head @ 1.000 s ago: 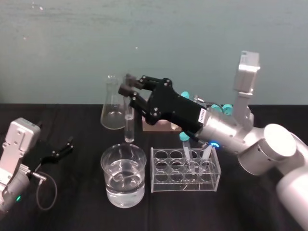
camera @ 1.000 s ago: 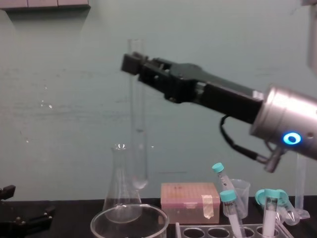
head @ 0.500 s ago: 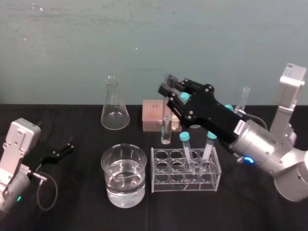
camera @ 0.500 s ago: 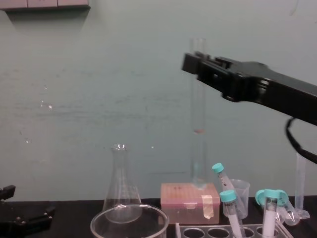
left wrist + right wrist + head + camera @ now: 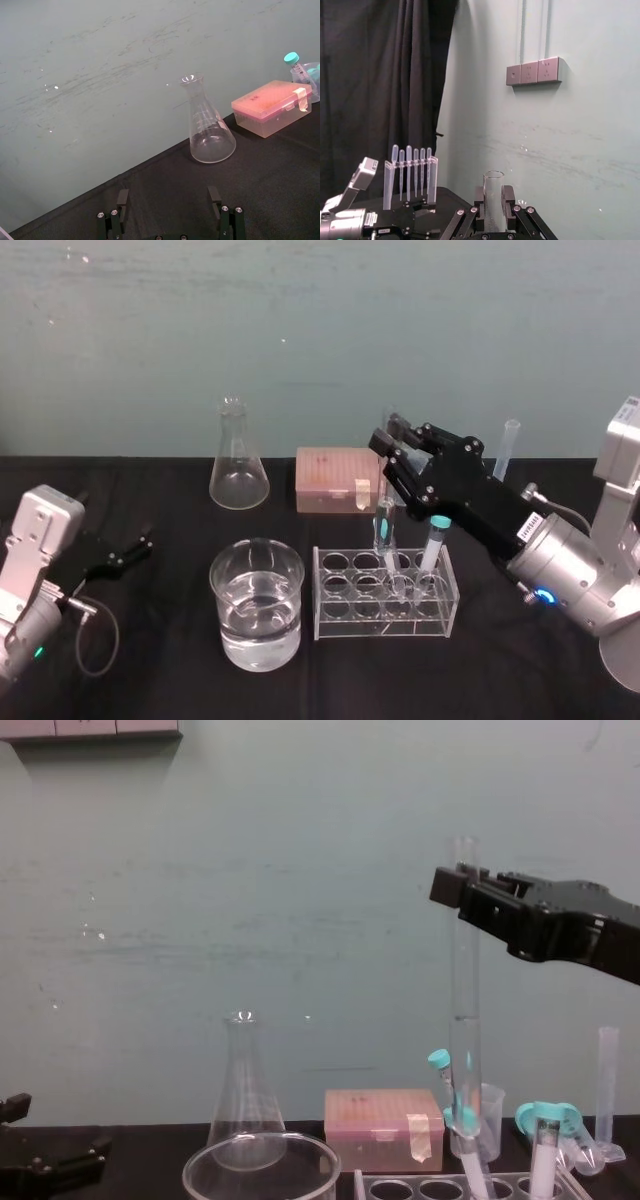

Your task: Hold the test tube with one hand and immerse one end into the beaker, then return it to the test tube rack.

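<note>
Upright in the right jaws, test tube (image 5: 463, 970) hangs clear above rack (image 5: 332, 626).

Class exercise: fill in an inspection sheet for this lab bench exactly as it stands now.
Surface: black tabletop; no spills seen.
Job's things: test tube upright, held near its top, lower end over the test tube rack; beaker left of the rack, part-filled with clear liquid.
Clutter: conical flask, pink box, measuring cylinder, two teal-capped tubes in the rack.
Grippers: right gripper shut on the test tube; left gripper open, parked at the table's left.
Cables: loose cable loop near the left gripper.
Surroundings: teal wall; black curtain.
</note>
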